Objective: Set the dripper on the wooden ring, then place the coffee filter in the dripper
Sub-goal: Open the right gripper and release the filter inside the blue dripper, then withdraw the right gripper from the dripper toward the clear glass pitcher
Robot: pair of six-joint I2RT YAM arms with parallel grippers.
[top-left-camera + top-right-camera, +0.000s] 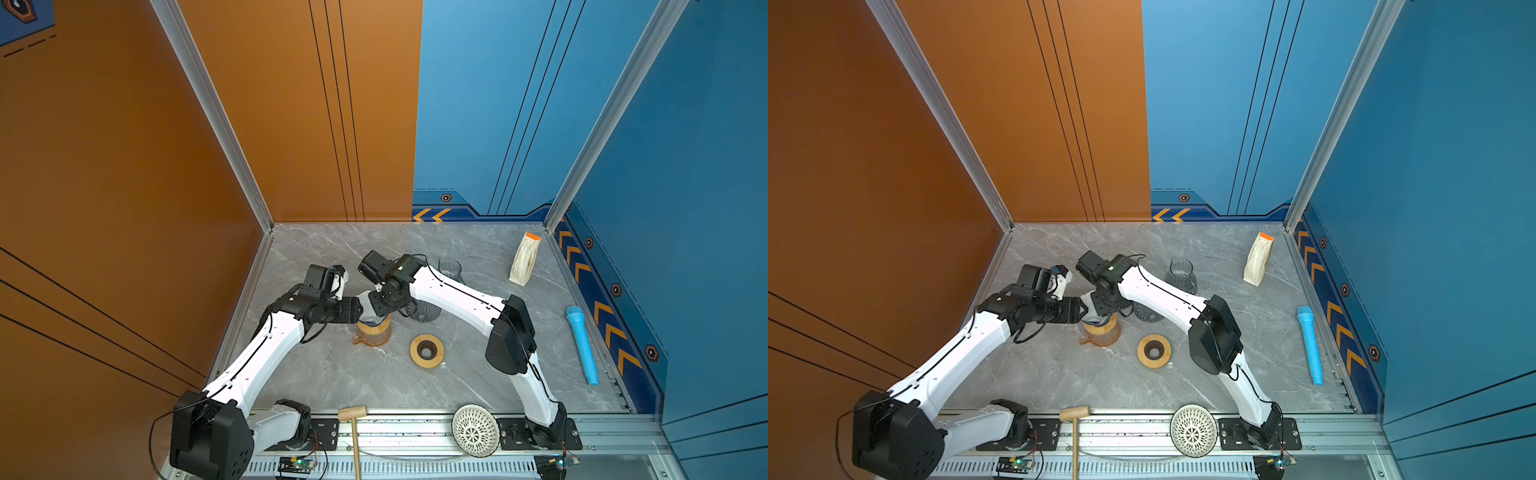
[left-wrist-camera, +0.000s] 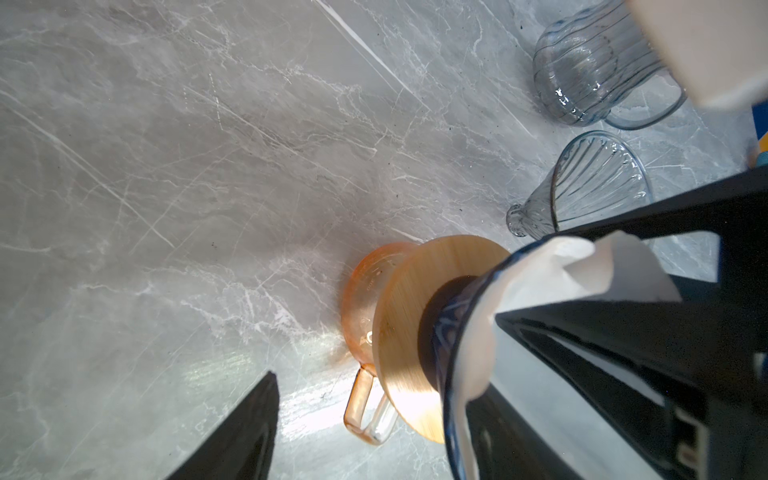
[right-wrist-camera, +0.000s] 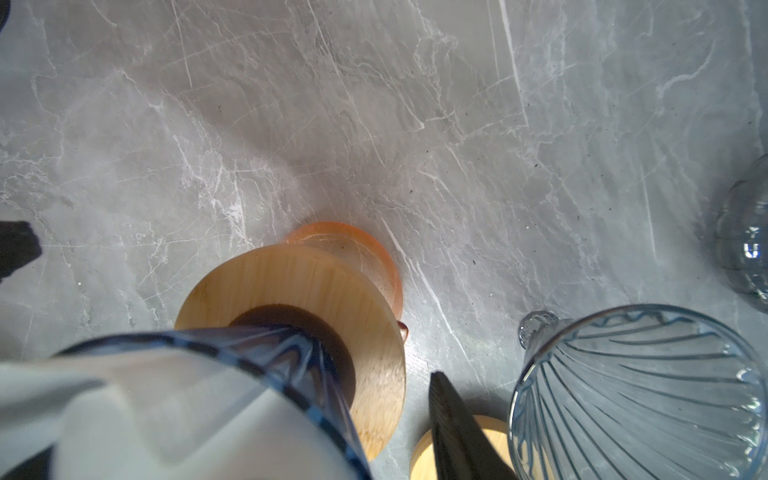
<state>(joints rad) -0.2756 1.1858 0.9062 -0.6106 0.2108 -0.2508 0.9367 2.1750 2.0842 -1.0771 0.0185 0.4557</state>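
Grey marble tabletop [image 1: 332, 374], orange and blue walls, both arms meeting over the orange carafe [image 2: 357, 299]. Coffee filter [image 2: 540, 282] is inside the blue glass dripper [image 2: 453, 332], which sits in the wooden collar [image 2: 407, 316] on the carafe. Cone axis is upright, but one folded edge stands above the rim, so I judge it placed yet not fully seated. Right gripper [image 1: 376, 303] comes at it from above, left gripper [image 1: 360, 309] comes in at a slant from above; right is nearer the paper. Left claw is wide: its fingers [image 2: 249, 428] are well apart, gripping nothing. Right claw: black bars sit either side of the raised fold in the left wrist view, but I cannot tell whether they pinch it or leave a gap. Key relation for the next move: the filter lies straight below the right claw, along the dripper's axis. I'd go straight down or straight up; a sideways drag could tip the dripper off the collar. Both top views show part of the paper between the grippers. Only the left wrist view shows the fold. Right wrist view gives the paper as blur, plus a second clear dripper [image 3: 640, 395] standing upright near the carafe.
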